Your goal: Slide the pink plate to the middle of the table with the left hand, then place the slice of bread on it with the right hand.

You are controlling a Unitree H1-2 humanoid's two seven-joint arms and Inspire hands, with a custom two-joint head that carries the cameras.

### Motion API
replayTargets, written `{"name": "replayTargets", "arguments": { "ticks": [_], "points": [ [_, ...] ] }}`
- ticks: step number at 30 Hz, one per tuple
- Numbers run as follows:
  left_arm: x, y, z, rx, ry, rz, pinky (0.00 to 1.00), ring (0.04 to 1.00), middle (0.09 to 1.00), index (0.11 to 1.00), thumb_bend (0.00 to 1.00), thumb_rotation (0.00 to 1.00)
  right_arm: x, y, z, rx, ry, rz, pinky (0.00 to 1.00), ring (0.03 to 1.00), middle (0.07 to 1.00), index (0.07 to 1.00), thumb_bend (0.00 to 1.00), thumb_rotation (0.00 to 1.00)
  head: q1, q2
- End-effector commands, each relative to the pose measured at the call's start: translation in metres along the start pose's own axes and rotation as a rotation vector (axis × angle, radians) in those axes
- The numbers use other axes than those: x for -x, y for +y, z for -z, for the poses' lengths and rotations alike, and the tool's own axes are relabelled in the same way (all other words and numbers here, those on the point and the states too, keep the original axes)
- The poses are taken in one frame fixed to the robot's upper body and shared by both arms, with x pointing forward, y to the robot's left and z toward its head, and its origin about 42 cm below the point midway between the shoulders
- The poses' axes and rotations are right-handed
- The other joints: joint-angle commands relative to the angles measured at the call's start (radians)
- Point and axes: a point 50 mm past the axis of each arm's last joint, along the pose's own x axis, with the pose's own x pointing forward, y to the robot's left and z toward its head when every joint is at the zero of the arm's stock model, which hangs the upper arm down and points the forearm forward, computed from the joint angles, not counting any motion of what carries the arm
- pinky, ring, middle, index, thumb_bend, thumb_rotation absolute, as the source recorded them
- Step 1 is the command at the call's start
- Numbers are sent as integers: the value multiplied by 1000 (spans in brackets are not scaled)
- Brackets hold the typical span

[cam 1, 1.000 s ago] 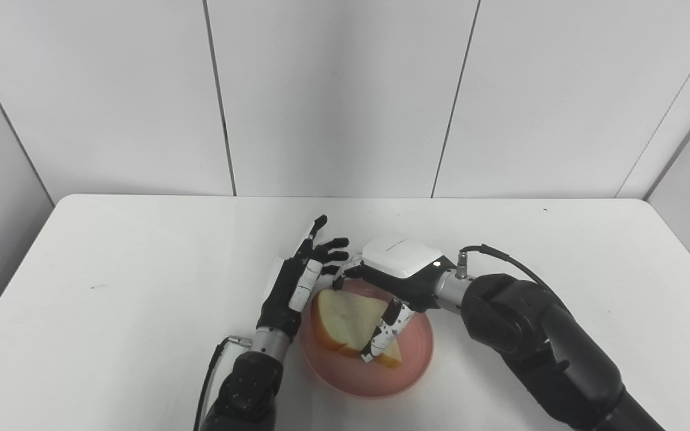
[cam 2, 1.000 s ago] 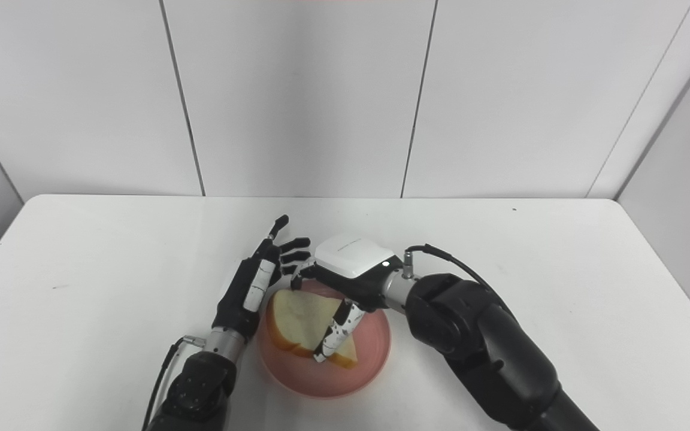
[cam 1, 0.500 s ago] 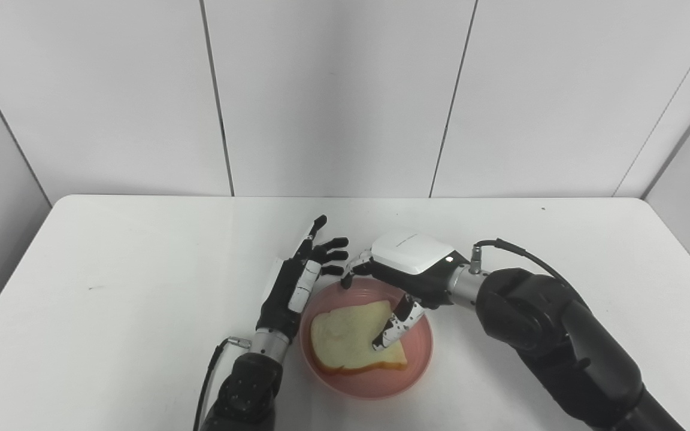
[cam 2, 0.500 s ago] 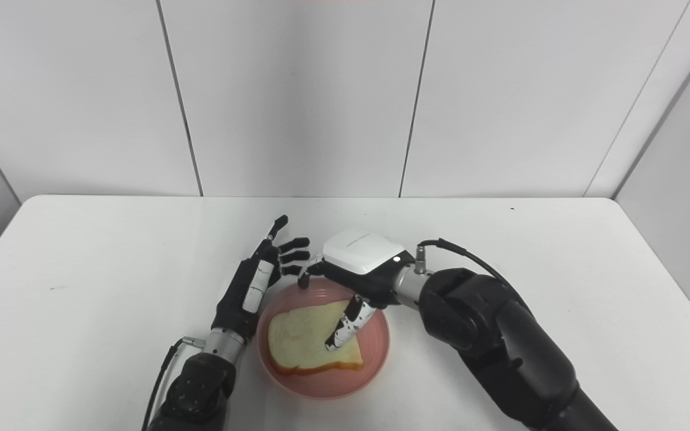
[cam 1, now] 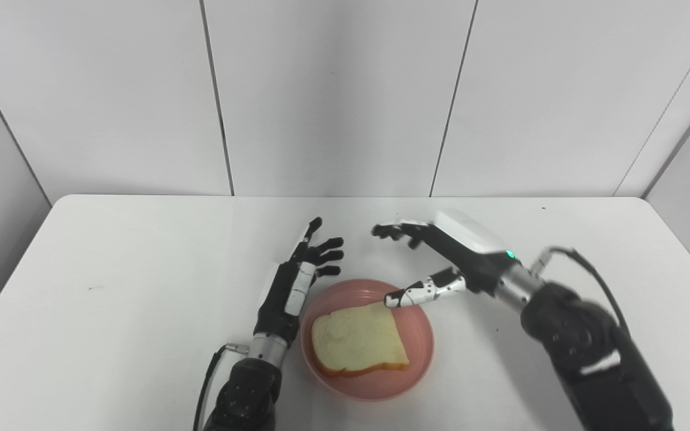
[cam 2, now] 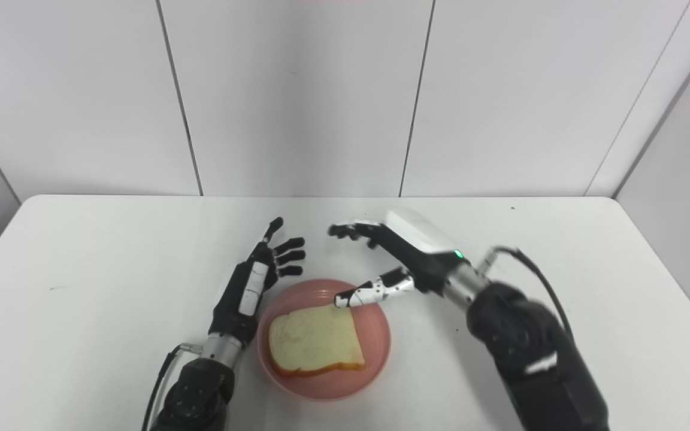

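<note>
A pink plate [cam 1: 417,365] sits near the front middle of the white table [cam 1: 111,269]. The slice of bread [cam 1: 357,340] lies flat on it. My right hand [cam 1: 441,254] hovers above the plate's far right rim, open and empty, fingers spread, thumb pointing over the bread's far edge. Just left of the plate is my left hand [cam 1: 297,278], open with fingers stretched toward the wall, close beside the rim; contact cannot be told. The same scene shows in the right eye view: plate [cam 2: 375,365], bread [cam 2: 315,342], right hand [cam 2: 402,245], left hand [cam 2: 255,278].
White wall panels [cam 1: 333,96] stand behind the table's far edge. The table's left and right edges are in view. A cable runs from each forearm near the wrists.
The right hand let go of the bread, opened and rose back to the right. The bread went from tilted in its grip to lying flat on the plate. The left hand stayed put.
</note>
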Motion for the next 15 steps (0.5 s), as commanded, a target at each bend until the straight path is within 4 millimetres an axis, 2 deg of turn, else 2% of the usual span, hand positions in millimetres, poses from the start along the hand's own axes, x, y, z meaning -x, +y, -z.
{"name": "replayTargets", "arguments": {
  "ticks": [1,3,7,10,15],
  "points": [
    [24,3,21,26,67,-50,707,789,811,930,869,987,-4,-7,-3,-91,-87,153,722,825,863,872,950,924,1,2],
    [25,4,16,23,43,-69,724,798,802,915,886,971,-3,0,7,-206,-69,221,740,832,863,921,955,958,2,1],
    [29,3,6,6,-29,-124,767,824,821,903,882,958,2,18,23,-472,-21,335,775,854,870,951,977,979,2,1],
    [34,3,-3,-3,-75,-162,801,853,857,919,839,976,7,28,31,-609,0,384,813,852,859,933,998,958,1,2],
    [46,11,-18,-7,-124,-195,891,919,918,929,863,999,19,44,45,-759,43,438,840,855,855,917,1000,970,18,4]
  ]
}}
